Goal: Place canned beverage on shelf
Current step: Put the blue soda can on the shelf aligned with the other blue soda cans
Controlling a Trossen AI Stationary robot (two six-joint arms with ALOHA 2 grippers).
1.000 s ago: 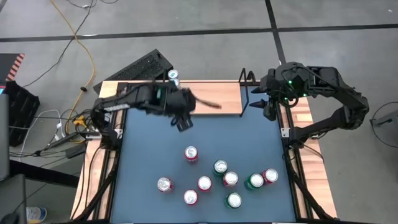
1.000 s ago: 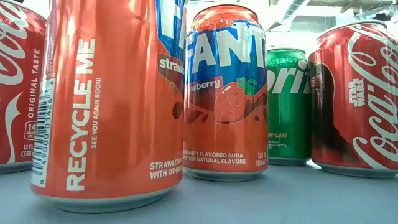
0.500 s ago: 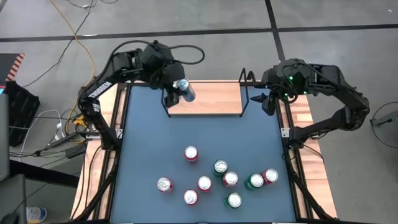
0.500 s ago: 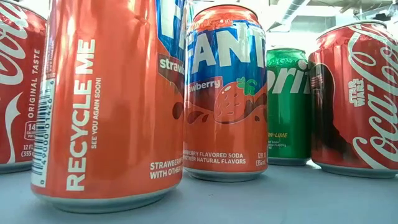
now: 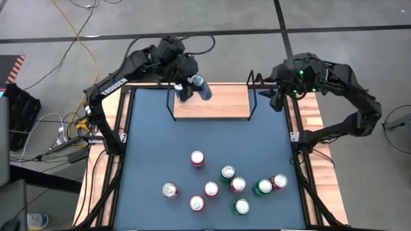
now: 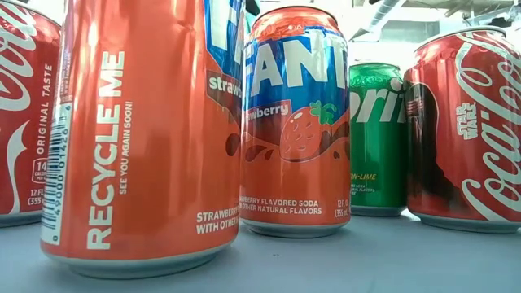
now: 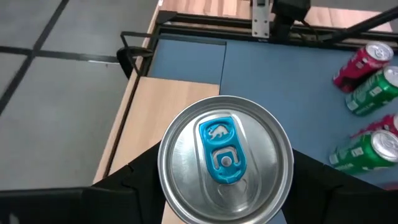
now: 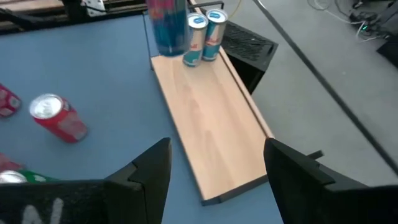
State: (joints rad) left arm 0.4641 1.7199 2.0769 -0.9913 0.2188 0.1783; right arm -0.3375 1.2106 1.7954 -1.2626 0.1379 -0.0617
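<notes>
Blue-and-silver can (image 5: 203, 86) w/ a blue pull tab is clamped in the left gripper (image 5: 190, 87), tilted, hanging over the left end of the shelf (image 5: 221, 102); can't tell if its base touches the board. From the left wrist cam the can's silver lid (image 7: 224, 168) fills the space btwn the two dark fingers, light-wood board underneath. Right wrist cam shows two more slim blue-silver cans (image 8: 205, 37) at that same far end of the shelf, by a blurred blue can in front of them; whether they stand on the board or just behind it I can't tell. Shelf sits at the back of the blue table (image 5: 154, 147), black wire frame at each end. Right gripper (image 5: 275, 99) hangs by the shelf's right end, fingers (image 8: 297, 173) spread apart w/ nothing btwn them. Loose cluster of cans (image 5: 225, 183) toward the front of the table, red, green and orange ones, well apart from the shelf. Low cam sits right in front of them: strawberry Fanta (image 6: 295, 122), Sprite (image 6: 378, 138), Coca-Cola (image 6: 468, 130), all upright.
</notes>
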